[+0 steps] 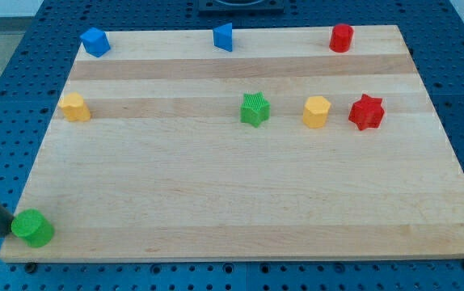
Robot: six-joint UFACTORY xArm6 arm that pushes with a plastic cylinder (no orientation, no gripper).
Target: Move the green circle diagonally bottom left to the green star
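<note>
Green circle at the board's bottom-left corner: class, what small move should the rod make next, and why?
Probably push up and to the view's right. My tip sits against the green circle's left side, and the green star lies far up-right, so the circle must travel that way.

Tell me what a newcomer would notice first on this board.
First, the green circle alone at the view's bottom-left corner, with my tip touching its left side. Next, a middle row: green star, yellow block and red star toward the view's right.
</note>
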